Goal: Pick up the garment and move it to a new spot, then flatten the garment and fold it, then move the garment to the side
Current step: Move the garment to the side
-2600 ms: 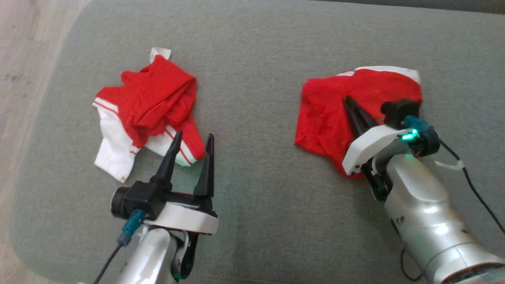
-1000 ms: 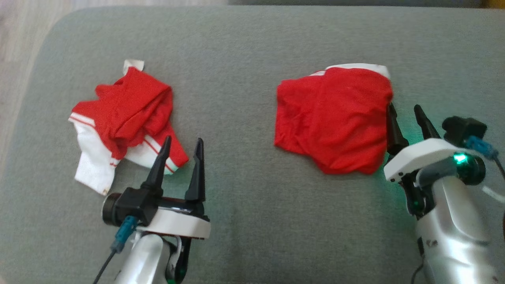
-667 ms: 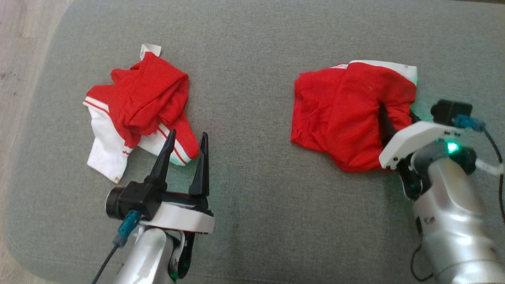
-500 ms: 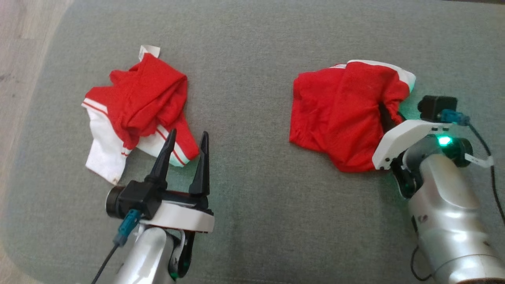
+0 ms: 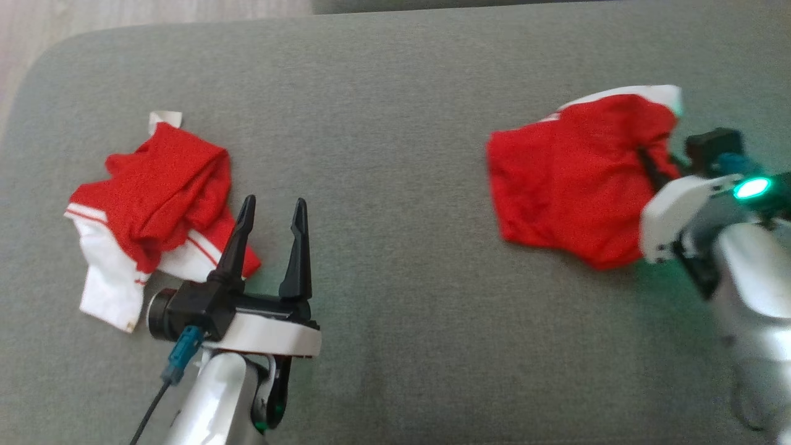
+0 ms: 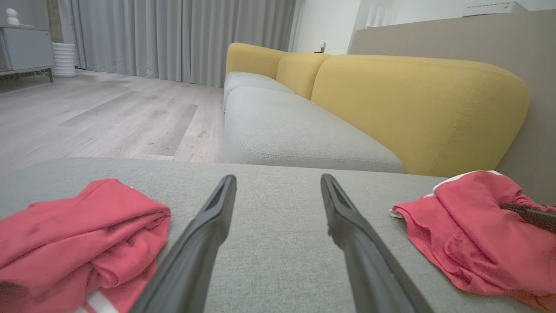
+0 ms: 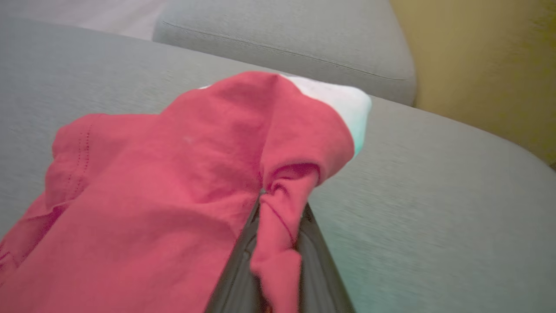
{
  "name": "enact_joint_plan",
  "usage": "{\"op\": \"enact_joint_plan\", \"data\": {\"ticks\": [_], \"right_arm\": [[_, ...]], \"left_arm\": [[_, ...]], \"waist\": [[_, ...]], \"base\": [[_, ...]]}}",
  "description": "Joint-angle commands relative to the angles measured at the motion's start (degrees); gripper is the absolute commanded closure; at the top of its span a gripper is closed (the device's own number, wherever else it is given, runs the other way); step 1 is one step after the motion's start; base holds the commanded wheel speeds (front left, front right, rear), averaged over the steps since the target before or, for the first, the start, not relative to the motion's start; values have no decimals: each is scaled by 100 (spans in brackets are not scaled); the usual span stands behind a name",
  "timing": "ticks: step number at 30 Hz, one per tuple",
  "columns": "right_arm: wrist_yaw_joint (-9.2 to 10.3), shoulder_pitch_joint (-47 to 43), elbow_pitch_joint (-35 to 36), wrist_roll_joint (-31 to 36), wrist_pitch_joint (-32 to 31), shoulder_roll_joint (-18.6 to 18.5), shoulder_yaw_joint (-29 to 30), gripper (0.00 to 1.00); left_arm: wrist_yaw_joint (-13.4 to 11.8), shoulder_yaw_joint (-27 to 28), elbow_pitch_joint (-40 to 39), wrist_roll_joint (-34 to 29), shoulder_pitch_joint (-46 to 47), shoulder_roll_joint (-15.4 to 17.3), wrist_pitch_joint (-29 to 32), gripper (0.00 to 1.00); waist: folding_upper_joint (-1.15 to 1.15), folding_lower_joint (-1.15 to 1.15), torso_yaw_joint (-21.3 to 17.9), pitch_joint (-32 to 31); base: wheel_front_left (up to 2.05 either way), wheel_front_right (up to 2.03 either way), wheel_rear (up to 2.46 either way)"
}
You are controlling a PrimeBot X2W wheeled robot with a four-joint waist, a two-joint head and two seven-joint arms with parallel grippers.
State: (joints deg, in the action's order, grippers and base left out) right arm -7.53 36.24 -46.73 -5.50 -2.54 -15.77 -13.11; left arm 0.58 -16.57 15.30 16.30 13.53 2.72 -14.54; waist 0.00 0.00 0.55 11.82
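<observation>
While the left end effector [image 5: 274, 201] is hovering nearest the camera with its two fingers spread wide and nothing between them, the right end effector [image 7: 281, 217], well to the right of it, is pinching a bunched fold [image 7: 278, 243] at the right edge of the red garment [image 5: 568, 185]; the cloth is squeezing out between the nearly closed fingers in a narrow rope, so the grip is looking thin; a quick lift is likely to be pulling that fold free and dropping the garment in a heap.

Right of the left end effector and somewhat farther off, the rest of the red garment is lying on the grey cushion [image 5: 395, 123], fairly flat but wrinkled, with a white band [image 5: 624, 94] showing along its far edge; hanging from one pinch point, it is probably going to be swinging and bunching, making the flattening harder; dragging rather than lifting is risking the cloth rolling under itself.

Just left of the left end effector, a crumpled red-and-white garment [image 5: 154, 198] is lying on the same cushion; carrying the held piece too far that way is risking the two tangling, and the spread fingers are sitting close enough to be snagging it.

Far beyond the left end effector, a yellow sofa back [image 6: 412, 108] is rising.
</observation>
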Motion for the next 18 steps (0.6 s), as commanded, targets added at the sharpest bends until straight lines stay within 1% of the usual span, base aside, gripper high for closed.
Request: {"op": "enact_joint_plan", "data": {"ticks": [1,4,7,11,14,18], "right_arm": [[4,46,267,-106,-66,-268,-214,100],[4,-38,464,-304,-265,-940,-572,100],[4,-39,585,-499,-384,-1584,-811,100],[4,91,505,-528,-429,-2329,-993,100],[4,196,275,-554,-403,-2649,-970,100],[4,397,-45,-488,-315,-2855,-731,100]], "left_arm": [[23,208,-211,-60,79,16,-46,0],[41,219,-224,-88,103,16,-46,0],[73,241,-230,-131,163,16,-46,0],[126,256,-230,-191,273,16,-46,0],[161,235,-210,-216,352,16,-46,0],[172,239,-201,-240,421,16,-46,0]], "waist": [[0,0,-90,28],[0,0,-149,95],[0,0,-165,211],[0,0,-135,406],[0,0,-73,537],[0,0,2,687]], "base": [[0,0,0],[0,0,0],[0,0,0],[0,0,0],[0,0,0],[0,0,0]]}}
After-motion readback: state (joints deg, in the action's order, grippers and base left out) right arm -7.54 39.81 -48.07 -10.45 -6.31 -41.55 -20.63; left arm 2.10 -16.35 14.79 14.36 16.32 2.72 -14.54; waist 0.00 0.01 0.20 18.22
